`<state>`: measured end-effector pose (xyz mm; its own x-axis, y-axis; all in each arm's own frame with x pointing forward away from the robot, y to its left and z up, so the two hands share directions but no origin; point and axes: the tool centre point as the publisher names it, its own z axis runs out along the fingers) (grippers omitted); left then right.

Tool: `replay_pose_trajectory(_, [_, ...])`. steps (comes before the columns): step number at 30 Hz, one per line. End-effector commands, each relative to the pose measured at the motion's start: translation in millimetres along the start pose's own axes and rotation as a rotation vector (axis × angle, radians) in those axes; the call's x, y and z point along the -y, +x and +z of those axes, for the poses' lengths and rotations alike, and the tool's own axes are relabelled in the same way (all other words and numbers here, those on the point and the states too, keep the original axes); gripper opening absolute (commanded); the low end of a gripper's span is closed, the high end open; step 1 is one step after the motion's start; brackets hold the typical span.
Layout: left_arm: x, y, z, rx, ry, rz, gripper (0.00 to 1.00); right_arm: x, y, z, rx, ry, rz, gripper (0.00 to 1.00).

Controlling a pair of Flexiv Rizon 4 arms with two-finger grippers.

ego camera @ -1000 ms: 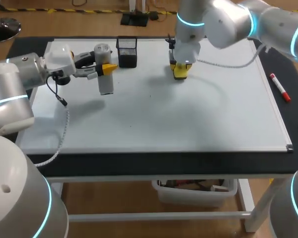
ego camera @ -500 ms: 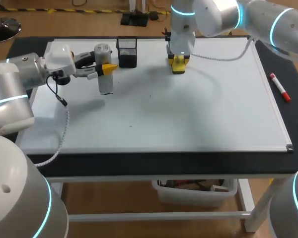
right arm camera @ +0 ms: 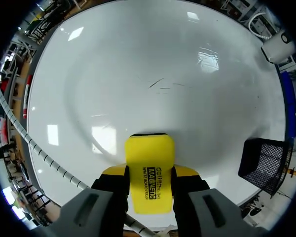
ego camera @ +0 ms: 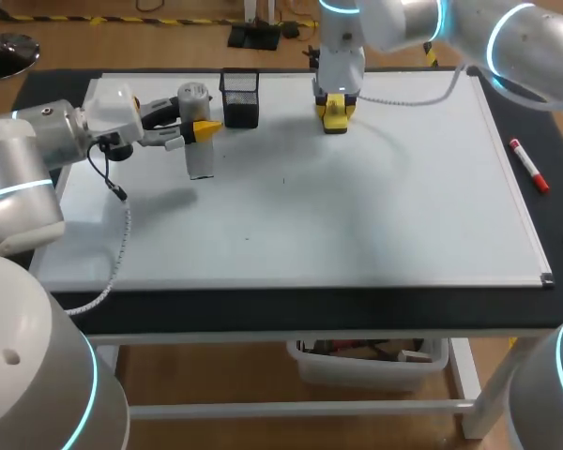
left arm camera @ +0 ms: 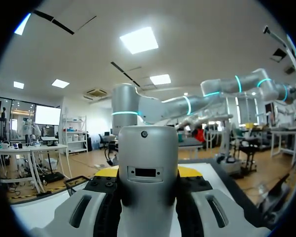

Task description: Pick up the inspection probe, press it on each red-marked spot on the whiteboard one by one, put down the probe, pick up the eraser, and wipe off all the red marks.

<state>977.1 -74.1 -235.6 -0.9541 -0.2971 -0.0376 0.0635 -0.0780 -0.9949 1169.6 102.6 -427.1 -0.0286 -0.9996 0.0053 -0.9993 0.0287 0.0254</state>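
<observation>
The right arm has carried the eraser [right arm camera: 149, 170] from nearer the middle of the whiteboard [ego camera: 357, 225] up toward its far edge, so that the right gripper [ego camera: 334, 114] now sits in the upper middle of the head view, its fingers pinching the yellow block from both sides. The left gripper [ego camera: 199, 129] has not shifted: it stands in the upper left, clamped on the inspection probe [ego camera: 200, 159], which hangs upright just left of the black mesh basket [ego camera: 240, 98]. The step in hand is setting the eraser down and letting go, and no red mark shows on the board in any view, only a few faint dark scratches ahead of the eraser in the right wrist view. To wipe well, the eraser's felt face should lie flat on the board under even pressure, with overlapping strokes. A sweep should also stop short of the basket, which stands close by. A red marker [ego camera: 528, 165] lies off the board at the right.
</observation>
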Motion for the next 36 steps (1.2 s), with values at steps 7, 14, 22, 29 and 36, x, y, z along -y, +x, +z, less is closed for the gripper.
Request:
replay_pose_trajectory(7, [-0.5, -0.1, 0.2, -0.001, 0.004, 0.002, 0.00, 4.9, 3.5, -8.8, 0.018, -0.004, 0.038, 1.00])
replay_pose_trajectory(14, [-0.5, -0.1, 0.2, -0.001, 0.004, 0.002, 0.00, 9.4, 16.6, -32.2, 0.170, 0.001, 0.198, 1.00])
replay_pose_trajectory(22, [-0.5, -0.1, 0.2, -0.001, 0.004, 0.002, 0.00, 23.0, 33.1, -66.7, 0.409, -0.138, 0.504, 1.00])
replay_pose_trajectory(29, [-0.5, -0.1, 0.2, -0.001, 0.004, 0.002, 0.00, 34.8, 39.2, -103.5, 0.517, -0.282, 0.704, 1.00])
replay_pose_trajectory(36, [-0.5, -0.1, 0.2, -0.001, 0.004, 0.002, 0.00, 41.4, 46.2, -137.2, 0.549, -0.321, 0.825, 1.00])
